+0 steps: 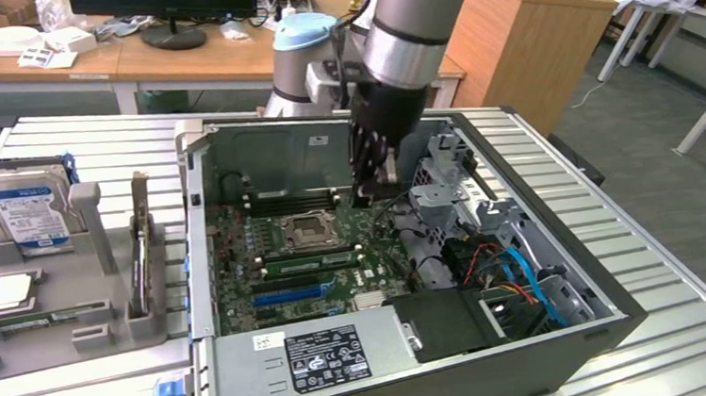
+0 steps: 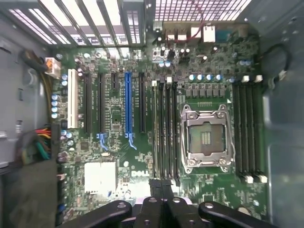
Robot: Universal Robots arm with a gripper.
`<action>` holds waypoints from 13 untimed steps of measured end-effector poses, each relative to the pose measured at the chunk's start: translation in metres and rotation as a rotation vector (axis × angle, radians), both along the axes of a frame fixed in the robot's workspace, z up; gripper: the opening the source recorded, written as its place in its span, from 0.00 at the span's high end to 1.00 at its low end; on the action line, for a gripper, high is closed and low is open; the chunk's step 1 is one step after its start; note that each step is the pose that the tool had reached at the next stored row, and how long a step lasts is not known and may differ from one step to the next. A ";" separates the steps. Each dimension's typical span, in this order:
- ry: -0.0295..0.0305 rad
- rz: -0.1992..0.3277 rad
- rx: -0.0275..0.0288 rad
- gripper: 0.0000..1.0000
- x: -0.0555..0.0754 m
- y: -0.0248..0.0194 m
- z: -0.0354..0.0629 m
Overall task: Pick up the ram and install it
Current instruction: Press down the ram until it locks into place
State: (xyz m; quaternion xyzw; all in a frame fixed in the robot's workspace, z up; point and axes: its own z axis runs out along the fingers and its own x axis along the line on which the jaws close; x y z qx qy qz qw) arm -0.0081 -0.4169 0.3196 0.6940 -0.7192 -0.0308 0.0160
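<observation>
Jaws shut tight, tips pressed together low inside open computer case (image 1: 566, 332), over motherboard (image 2: 118, 142), at end of memory slots (image 2: 165, 137) beside empty processor socket (image 2: 207, 137). Anything pinched between them: cannot tell. Ram (image 1: 142, 238) (thin stick, standing on edge) sits in grey holder (image 1: 100, 265) on slatted surface (image 1: 78, 390), at exterior view's left, outside case, well apart from jaws. Hard drive (image 1: 24, 210) upright in same holder, beside it.

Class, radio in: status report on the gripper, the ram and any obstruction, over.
Gripper shut, down inside the case. Poised at memory slots beside empty processor socket; whether it grips the ram, cannot tell. Nothing across those slots.
</observation>
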 end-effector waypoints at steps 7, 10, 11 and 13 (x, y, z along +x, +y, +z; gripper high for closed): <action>0.0000 0.001 -0.0007 0.89 0.000 0.0002 0.0144; 0.0000 0.001 -0.0007 0.89 0.000 0.0002 0.0145; 0.0000 0.001 -0.0007 0.89 0.000 0.0002 0.0145; 0.0000 0.001 -0.0007 0.89 0.000 0.0002 0.0145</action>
